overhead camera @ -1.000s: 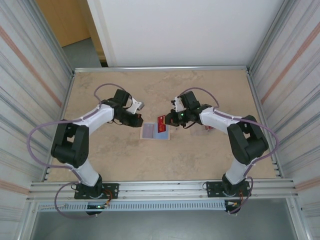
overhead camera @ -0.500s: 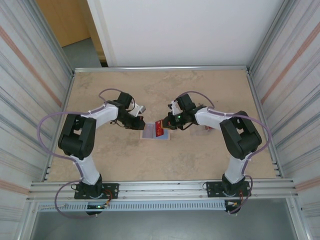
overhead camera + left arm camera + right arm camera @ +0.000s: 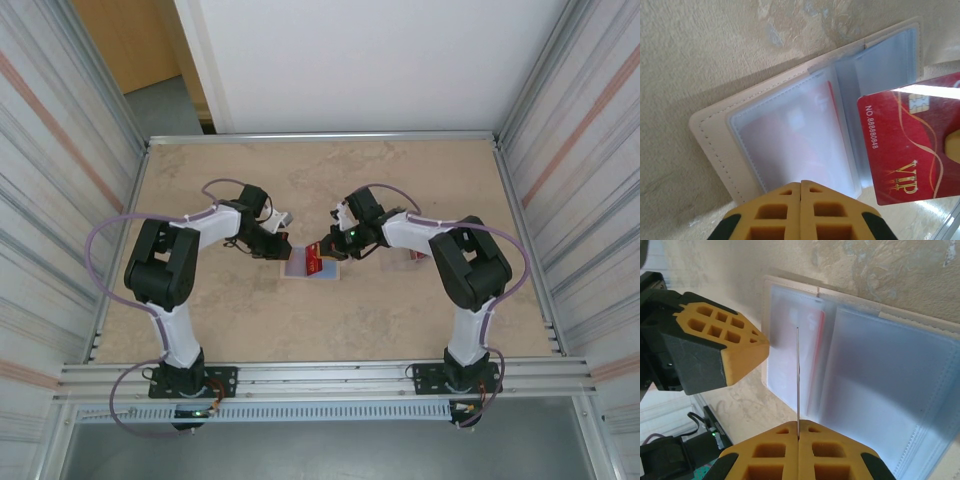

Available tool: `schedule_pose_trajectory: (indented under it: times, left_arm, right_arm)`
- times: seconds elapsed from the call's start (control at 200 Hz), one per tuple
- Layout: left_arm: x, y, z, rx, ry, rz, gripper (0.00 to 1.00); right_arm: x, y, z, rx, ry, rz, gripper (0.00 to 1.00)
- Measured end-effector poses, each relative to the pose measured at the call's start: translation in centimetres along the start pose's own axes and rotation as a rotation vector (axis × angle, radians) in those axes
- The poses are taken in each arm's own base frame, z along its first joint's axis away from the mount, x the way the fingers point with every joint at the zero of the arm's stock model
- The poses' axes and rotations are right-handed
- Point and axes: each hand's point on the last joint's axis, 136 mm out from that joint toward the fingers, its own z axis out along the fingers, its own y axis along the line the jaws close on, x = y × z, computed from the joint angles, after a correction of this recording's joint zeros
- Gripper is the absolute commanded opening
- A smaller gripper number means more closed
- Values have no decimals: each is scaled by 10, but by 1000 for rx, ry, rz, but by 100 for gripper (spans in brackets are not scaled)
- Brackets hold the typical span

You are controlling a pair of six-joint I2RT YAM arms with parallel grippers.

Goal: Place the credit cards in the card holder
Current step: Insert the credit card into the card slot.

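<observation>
The card holder [image 3: 297, 264] lies open on the table, its clear sleeves [image 3: 790, 135] resting on a beige stitched cover [image 3: 710, 145]. A red card edge [image 3: 832, 112] shows faintly inside the left sleeve. My right gripper [image 3: 798, 426] is shut on a red VIP credit card [image 3: 910, 145], seen edge-on [image 3: 797, 375] over the holder [image 3: 875, 390]. The card [image 3: 314, 261] hangs just above the sleeves in the top view, held by the right gripper [image 3: 323, 251]. My left gripper [image 3: 801, 184] is shut, its tips at the left sleeve's near edge. It sits beside the holder [image 3: 272, 246].
A small reddish item [image 3: 414, 256] lies on the table behind the right forearm. Metal rails [image 3: 320, 375] and ribbed walls bound the tabletop [image 3: 400, 320]. The left fingers [image 3: 715, 350] stand close to the held card's left side.
The right gripper has carried the red card left and lower over the holder. The left gripper has come down at the holder's left edge.
</observation>
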Motion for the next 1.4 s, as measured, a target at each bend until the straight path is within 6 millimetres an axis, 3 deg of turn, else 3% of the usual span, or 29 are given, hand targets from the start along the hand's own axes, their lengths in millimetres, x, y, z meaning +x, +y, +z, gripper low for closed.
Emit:
schedule_pose_trajectory:
  times: [0.18, 0.832, 1.398]
  left_arm:
    - [1, 4, 3, -12, 8, -5, 0]
    - [2, 6, 5, -20, 14, -7, 0]
    - [1, 6, 5, -20, 14, -6, 0]
  right_arm:
    - [4, -10, 7, 17, 24, 24, 0]
    - [5, -7, 8, -7, 42, 26, 0]
    - [-3, -21, 15, 1, 36, 48, 0]
